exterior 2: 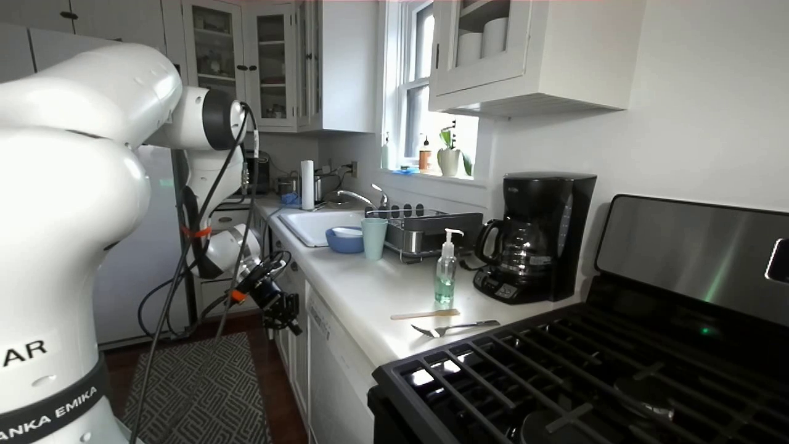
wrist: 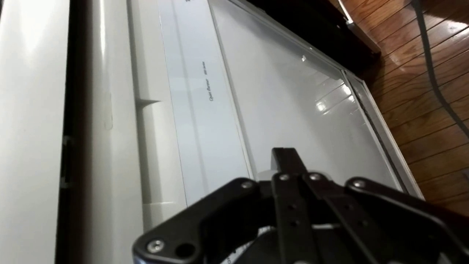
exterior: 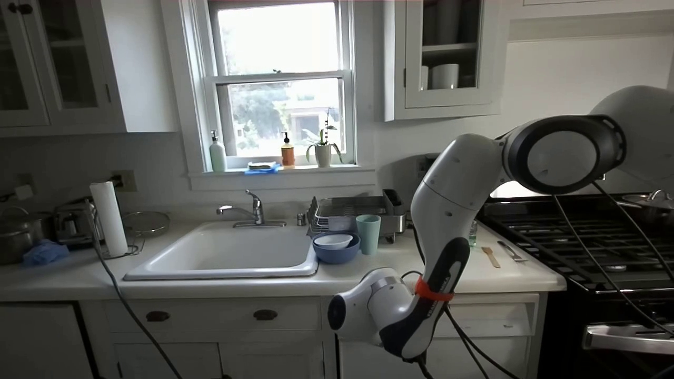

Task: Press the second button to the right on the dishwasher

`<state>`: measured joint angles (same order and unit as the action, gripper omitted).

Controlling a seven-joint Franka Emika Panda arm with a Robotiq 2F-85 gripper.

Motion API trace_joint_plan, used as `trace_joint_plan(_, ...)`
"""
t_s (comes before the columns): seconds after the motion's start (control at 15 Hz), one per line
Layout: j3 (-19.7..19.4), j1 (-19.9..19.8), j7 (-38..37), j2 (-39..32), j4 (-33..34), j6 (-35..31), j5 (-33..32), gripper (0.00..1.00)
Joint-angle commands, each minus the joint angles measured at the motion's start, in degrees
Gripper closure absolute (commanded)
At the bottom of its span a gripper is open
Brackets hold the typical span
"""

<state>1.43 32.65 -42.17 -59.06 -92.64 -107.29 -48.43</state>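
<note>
End effector (wrist: pixel 288 159) pinched narrow, I hold it slanting down near the white dishwasher (wrist: pixel 267 99) labelled Quiet Partner, which sits under the tabletop (exterior 2: pixel 367 302), between the sink cabinet (exterior: pixel 208 321) and black gas stove (exterior 2: pixel 585 357).

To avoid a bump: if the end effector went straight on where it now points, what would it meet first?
Most likely the end effector would meet the white front of the dishwasher first; any gap between them is hard to judge.
</note>
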Motion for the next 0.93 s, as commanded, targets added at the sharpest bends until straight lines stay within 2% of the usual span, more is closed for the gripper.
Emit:
trace_joint_plan(0.0, -1.00, 1.22, -0.34, -4.33, 4.58, 1.13, -4.08, 1.00)
trace_joint_plan(0.33, -1.14, 1.98, -0.38, -7.69, 8.68, 2.90, -7.30, 1.00)
trace_joint_plan(0.87, -1.38, 2.72, -0.25, -11.41, 14.18, 7.66, -8.76, 1.00)
